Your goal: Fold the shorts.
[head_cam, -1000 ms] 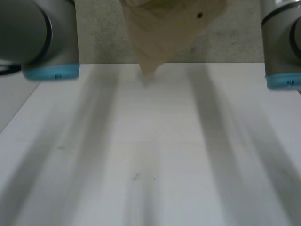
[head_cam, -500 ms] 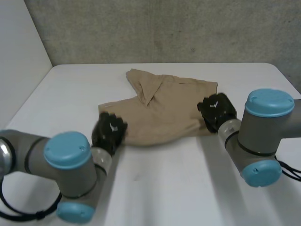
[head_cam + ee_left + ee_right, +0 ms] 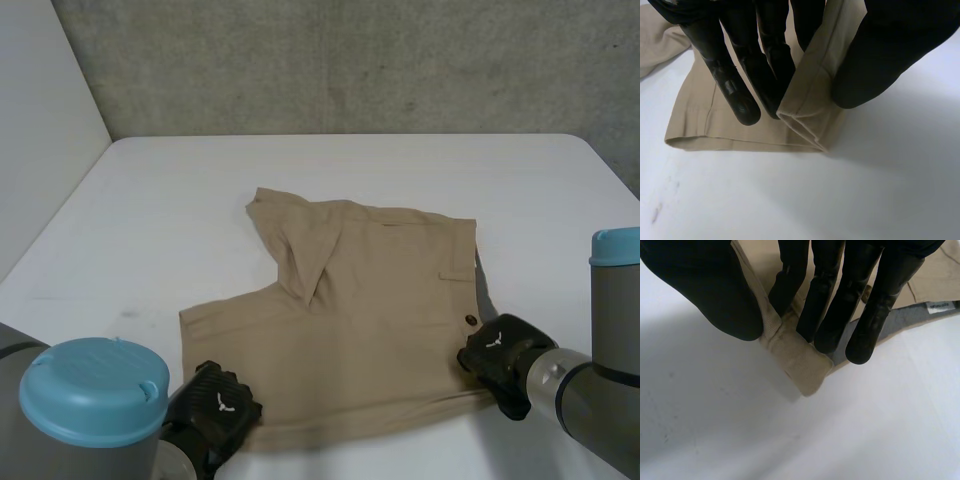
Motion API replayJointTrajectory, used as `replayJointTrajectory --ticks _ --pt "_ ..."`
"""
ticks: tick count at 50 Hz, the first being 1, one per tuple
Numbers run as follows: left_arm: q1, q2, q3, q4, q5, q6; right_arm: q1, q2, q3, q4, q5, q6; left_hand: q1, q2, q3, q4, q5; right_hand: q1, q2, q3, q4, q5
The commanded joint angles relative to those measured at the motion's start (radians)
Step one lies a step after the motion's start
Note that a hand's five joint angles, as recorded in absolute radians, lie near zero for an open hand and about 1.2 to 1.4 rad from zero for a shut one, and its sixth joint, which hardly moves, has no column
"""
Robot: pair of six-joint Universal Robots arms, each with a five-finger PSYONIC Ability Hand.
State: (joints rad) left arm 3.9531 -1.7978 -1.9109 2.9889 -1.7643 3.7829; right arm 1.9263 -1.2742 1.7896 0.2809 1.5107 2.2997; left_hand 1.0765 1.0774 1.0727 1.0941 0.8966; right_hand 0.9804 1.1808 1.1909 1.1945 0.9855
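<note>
In the head view we see the beige woven-cloth shorts (image 3: 360,310) lying mostly flat in the middle of the white table (image 3: 180,200). The farther leg is flopped over itself in a loose fold, and a small dark button (image 3: 468,321) sits close to the cloth's right edge. The black left hand (image 3: 220,408) is at the near left corner of the shorts, on the hem of the nearer leg, just beyond the light-blue cap of the left arm (image 3: 95,385). The black right hand (image 3: 500,360) is at the near right corner, at the waistband end, with the right arm (image 3: 600,390) behind it. A grey concrete wall (image 3: 350,60) rises past the far edge of the table. In the left wrist view, the straight fingers (image 3: 735,85) lie close together on top of the cloth and the thumb (image 3: 875,65) stands on the other side of a raised strip of hem. Together they pinch that strip, while the hem corner at the fingertips rests on the table. In the right wrist view, the thumb (image 3: 705,290) and the close-set fingers (image 3: 830,310) pinch the thick waistband corner, which bulges out in a small roll at the fingertips. Beside the fingers we see grey inner lining and a small white label (image 3: 937,306).
</note>
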Motion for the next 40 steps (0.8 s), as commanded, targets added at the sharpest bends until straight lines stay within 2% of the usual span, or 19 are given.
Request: replayJointTrajectory --ticks 1,4,7,9,10,11,13,15,21,23,26,29,34,38,40 --pt "-0.003 -0.002 0.113 0.004 0.003 0.035 -0.003 -0.004 0.014 -0.080 0.000 0.029 -0.887 -0.888 -0.883 -0.904 -0.881 0.416 0.215 0.205 0.202 0.236" --pt "0.009 -0.003 0.185 0.019 0.008 0.064 -0.003 -0.004 0.017 -0.118 -0.001 0.052 -0.886 -0.887 -0.883 -0.904 -0.881 0.416 0.215 0.205 0.202 0.236" --pt "0.066 -0.014 0.277 0.074 0.032 0.089 -0.003 -0.002 0.020 -0.140 0.000 0.063 -0.892 -0.893 -0.889 -0.910 -0.887 0.416 0.215 0.205 0.202 0.236" --pt "0.115 -0.028 0.340 0.122 0.077 0.101 -0.003 -0.002 0.027 -0.144 -0.001 0.064 -0.889 -0.890 -0.886 -0.907 -0.884 0.416 0.215 0.205 0.202 0.236" --pt "0.129 -0.041 0.361 0.139 0.101 0.106 0.002 -0.002 0.031 -0.149 -0.001 0.066 -0.889 -0.890 -0.886 -0.907 -0.884 0.416 0.215 0.205 0.202 0.236" --pt "0.152 -0.101 0.422 0.184 0.180 0.113 0.003 -0.002 0.034 -0.151 -0.001 0.066 -0.881 -0.882 -0.877 -0.898 -0.875 0.416 0.215 0.205 0.202 0.236" --pt "0.167 -0.152 0.464 0.217 0.238 0.118 0.008 -0.001 0.037 -0.158 -0.001 0.066 -0.875 -0.876 -0.871 -0.892 -0.869 0.416 0.215 0.205 0.202 0.236" --pt "0.182 -0.240 0.554 0.249 0.331 0.121 0.010 0.002 0.042 -0.166 -0.001 0.066 -0.866 -0.867 -0.862 -0.884 -0.861 0.416 0.215 0.205 0.202 0.236" --pt "0.210 -0.471 0.814 0.252 0.457 0.132 0.010 0.006 0.050 -0.181 0.002 0.066 -0.839 -0.840 -0.836 -0.857 -0.834 0.416 0.215 0.205 0.202 0.236" --pt "0.236 -0.565 0.918 0.228 0.488 0.141 0.011 0.007 0.051 -0.186 0.002 0.066 -0.839 -0.840 -0.836 -0.857 -0.834 0.416 0.215 0.205 0.202 0.236" --pt "0.239 -0.677 1.057 0.164 0.563 0.150 0.010 0.010 0.053 -0.195 0.002 0.066 -0.825 -0.826 -0.821 -0.843 -0.820 0.416 0.215 0.205 0.202 0.236" --pt "0.245 -0.758 1.156 0.099 0.601 0.150 0.010 0.012 0.054 -0.203 0.003 0.066 -0.749 -0.750 -0.745 -0.766 -0.743 0.416 0.215 0.205 0.202 0.236" --pt "0.264 -0.876 1.323 -0.080 0.625 0.153 0.007 0.010 0.059 -0.206 0.002 0.066 -0.675 -0.676 -0.671 -0.693 -0.670 0.416 0.215 0.205 0.202 0.236" --pt "0.288 -0.928 1.394 -0.172 0.635 0.153 0.000 0.010 0.060 -0.209 0.002 0.066 -0.666 -0.667 -0.663 -0.684 -0.661 0.416 0.215 0.205 0.202 0.236" --pt "0.290 -0.937 1.411 -0.189 0.634 0.153 -0.001 0.010 0.059 -0.209 0.002 0.066 -0.570 -0.571 -0.566 -0.588 -0.565 0.416 0.215 0.205 0.202 0.236"
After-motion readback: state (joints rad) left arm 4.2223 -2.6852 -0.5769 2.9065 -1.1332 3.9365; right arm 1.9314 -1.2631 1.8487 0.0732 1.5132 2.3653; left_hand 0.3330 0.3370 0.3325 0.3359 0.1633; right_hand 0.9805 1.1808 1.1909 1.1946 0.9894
